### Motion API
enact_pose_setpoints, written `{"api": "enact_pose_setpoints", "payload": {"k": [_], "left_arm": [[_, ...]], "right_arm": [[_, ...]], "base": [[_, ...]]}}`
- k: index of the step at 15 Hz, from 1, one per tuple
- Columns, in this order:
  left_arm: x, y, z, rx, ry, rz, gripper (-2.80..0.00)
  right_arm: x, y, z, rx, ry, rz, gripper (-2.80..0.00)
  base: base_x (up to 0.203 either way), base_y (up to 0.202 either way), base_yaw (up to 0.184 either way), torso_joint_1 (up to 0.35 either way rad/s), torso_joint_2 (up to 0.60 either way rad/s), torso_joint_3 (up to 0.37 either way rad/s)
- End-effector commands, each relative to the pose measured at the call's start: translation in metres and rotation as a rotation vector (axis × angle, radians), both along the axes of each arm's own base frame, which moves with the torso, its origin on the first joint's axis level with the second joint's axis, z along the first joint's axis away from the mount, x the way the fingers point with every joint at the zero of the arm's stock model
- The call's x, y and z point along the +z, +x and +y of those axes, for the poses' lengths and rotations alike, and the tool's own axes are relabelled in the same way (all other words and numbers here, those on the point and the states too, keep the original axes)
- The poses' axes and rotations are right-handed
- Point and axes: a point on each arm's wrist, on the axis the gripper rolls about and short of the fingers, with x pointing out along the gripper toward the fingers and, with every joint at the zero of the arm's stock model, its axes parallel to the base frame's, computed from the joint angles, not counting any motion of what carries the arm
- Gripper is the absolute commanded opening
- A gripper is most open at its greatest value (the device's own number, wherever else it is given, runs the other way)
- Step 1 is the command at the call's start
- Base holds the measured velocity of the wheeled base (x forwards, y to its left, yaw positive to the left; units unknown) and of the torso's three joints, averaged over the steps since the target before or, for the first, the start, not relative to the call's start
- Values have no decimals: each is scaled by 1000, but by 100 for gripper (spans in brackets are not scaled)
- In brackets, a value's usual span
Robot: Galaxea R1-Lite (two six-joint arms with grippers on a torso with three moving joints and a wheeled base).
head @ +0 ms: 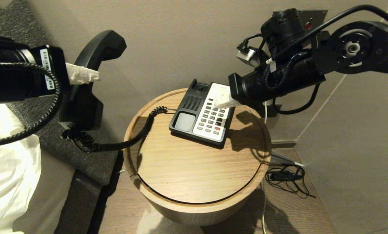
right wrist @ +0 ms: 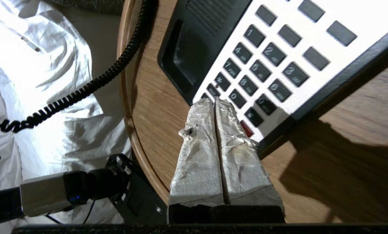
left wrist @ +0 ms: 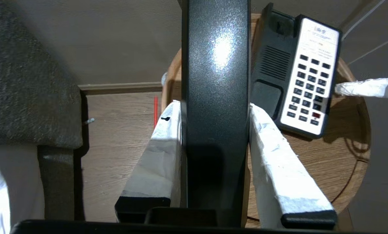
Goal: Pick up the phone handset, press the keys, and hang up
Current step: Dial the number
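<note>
The black handset (head: 89, 74) is held up at the left, off the table, by my left gripper (head: 94, 76), which is shut on its middle. In the left wrist view the handset (left wrist: 215, 81) sits between the white-wrapped fingers (left wrist: 275, 152). A coiled cord (head: 128, 138) runs from it to the phone base (head: 202, 113), black with a white keypad, on the round wooden table (head: 194, 169). My right gripper (head: 217, 104) is shut, its wrapped tips over the keypad (right wrist: 262, 68); in the right wrist view the gripper (right wrist: 214, 101) is at the lower keys. I cannot tell if it touches them.
A grey padded headboard (head: 83, 159) and white bedding (head: 8, 175) lie at the left. A loose black cable (head: 286, 178) lies on the floor right of the table. A wall stands close behind the table.
</note>
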Motion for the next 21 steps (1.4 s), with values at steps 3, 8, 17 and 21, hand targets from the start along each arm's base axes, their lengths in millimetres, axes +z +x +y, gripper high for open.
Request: {"api": "enact_pose_setpoints", "payload": {"k": [3, 8, 17, 21], "left_arm": [[-7, -12, 10, 18, 3, 5, -280], [-9, -12, 10, 5, 1, 14, -280], [-10, -12, 10, -1, 0, 20, -280], [-10, -12, 10, -1, -1, 18, -280]], "right_arm": [[-16, 10, 7, 0, -18, 34, -280], [-25, 17, 10, -3, -27, 43, -280], [-37, 26, 15, -6, -34, 46, -280], [-39, 30, 12, -18, -41, 43, -280]], "base": [[0, 0, 0, 0, 0, 0], [0, 0, 0, 0, 0, 0], [0, 0, 0, 0, 0, 0], [0, 0, 0, 0, 0, 0]]}}
